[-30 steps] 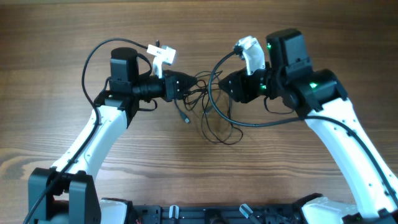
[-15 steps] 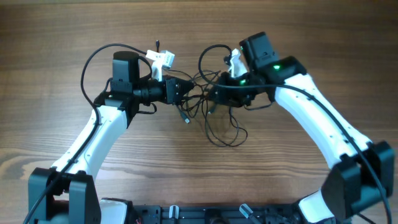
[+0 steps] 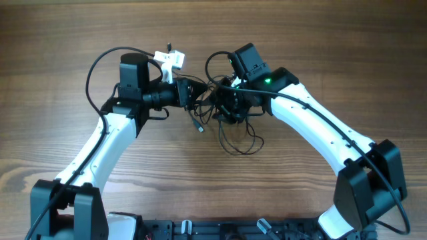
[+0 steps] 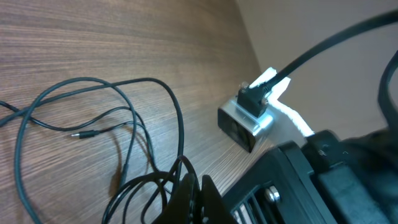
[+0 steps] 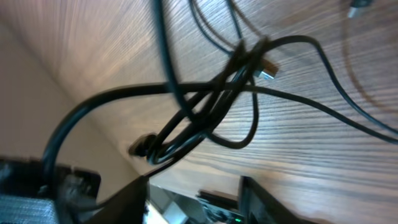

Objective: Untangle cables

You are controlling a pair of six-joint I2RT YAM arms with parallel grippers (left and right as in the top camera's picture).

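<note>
The thin black flexible cables (image 3: 223,119) are seen knotted together near the middle of the brown wood-grain table (image 3: 347,40), in the gap between the two arms. A loose loop is trailed from the knot toward the near edge, and one small plug end (image 3: 199,127) is laid on the wood just beside the knot. In the left wrist view, wide loops of cord (image 4: 124,112) are spread flat on the table, and a slim jack plug (image 4: 79,134) is seen lying among them. The left gripper (image 3: 195,94) is held at the knot's left side; its fingers (image 4: 189,190) are pressed together, with several strands pinched between them. The right gripper (image 3: 227,107) is placed over the knot from the other side, close to the left one. Its fingers (image 5: 127,199) are spread apart, and a twisted bundle of strands (image 5: 205,106) with a silver-tipped plug (image 5: 268,73) is seen just ahead of them; whether either finger is touched by it cannot be told. A grey box-shaped camera (image 4: 244,123) on the right wrist is visible near the left gripper's fingers.
</note>
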